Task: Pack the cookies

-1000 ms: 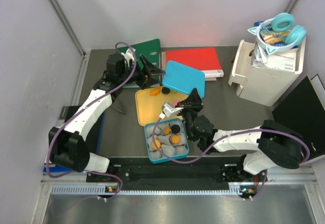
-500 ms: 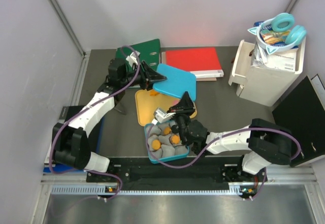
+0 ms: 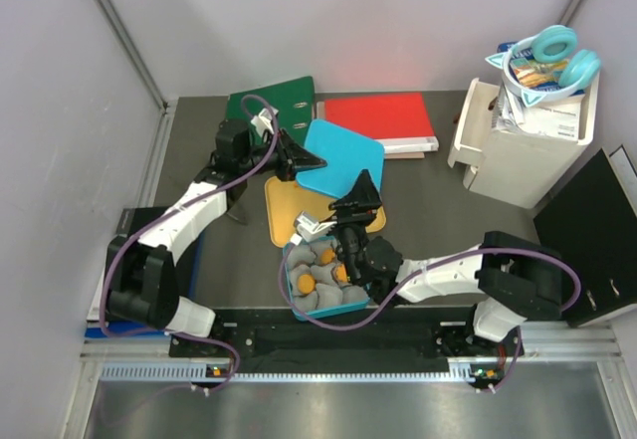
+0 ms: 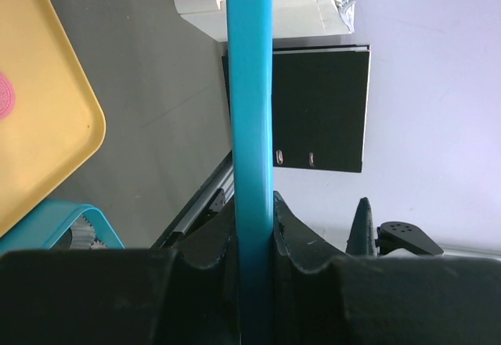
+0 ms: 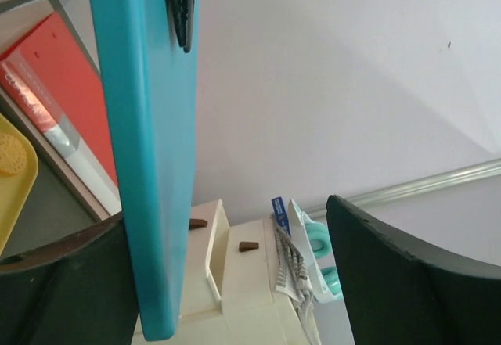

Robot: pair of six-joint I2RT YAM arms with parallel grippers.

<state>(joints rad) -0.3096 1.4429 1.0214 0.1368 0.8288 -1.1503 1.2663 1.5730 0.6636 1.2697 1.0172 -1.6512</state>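
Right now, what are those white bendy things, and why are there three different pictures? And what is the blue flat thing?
The white bendy things are two robot arms bolted to a table. Each ends in a two-fingered tool for pinching. One picture is taken from above and shows everything. The other two come from little cameras on the wrists, so they look odd and very close up. On the table are a yellow tray, a blue box with orange cookies and grey paper cups inside, a red folder, a green folder, and a white bin with headphones on top. The left tool pinches the blue lid by its edge and holds it in the air. The right tool is beside the lid, fingers spread wide, gripping nothing.
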